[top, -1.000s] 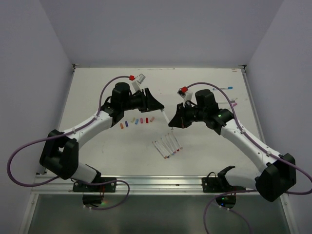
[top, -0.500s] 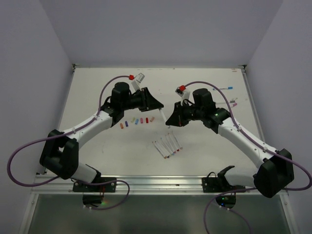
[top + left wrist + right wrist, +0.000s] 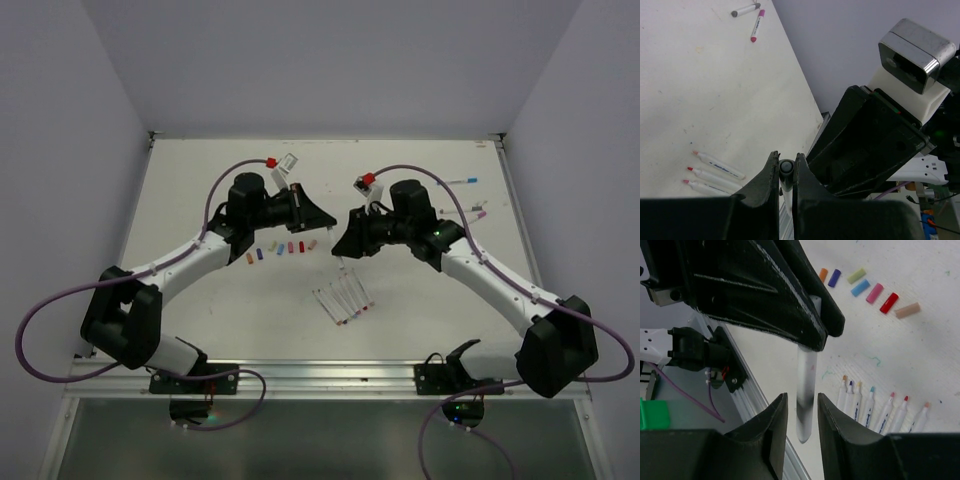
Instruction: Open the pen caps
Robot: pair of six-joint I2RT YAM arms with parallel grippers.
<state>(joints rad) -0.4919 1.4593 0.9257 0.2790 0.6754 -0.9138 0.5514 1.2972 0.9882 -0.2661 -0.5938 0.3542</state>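
A white pen (image 3: 806, 370) hangs in the air between my two grippers. My left gripper (image 3: 786, 158) is shut on its dark round end (image 3: 786, 167). My right gripper (image 3: 802, 401) is open, and the pen's lower body sits between its jaws with a gap on each side. In the top view the left gripper (image 3: 322, 222) and right gripper (image 3: 341, 246) nearly meet over the table's middle. Several loose pen caps (image 3: 860, 287) of different colours lie in a row (image 3: 281, 249) on the table.
Several uncapped white pens (image 3: 342, 300) lie side by side near the middle, also in the right wrist view (image 3: 885, 410) and the left wrist view (image 3: 715, 165). Capped pens lie at the far right (image 3: 470, 181), (image 3: 756, 25). A metal rail (image 3: 300, 372) runs along the table's near edge.
The left gripper has closed on the pen's end. The right gripper has let go of the pen by opening its jaws, and its arm has shifted left toward the left gripper.
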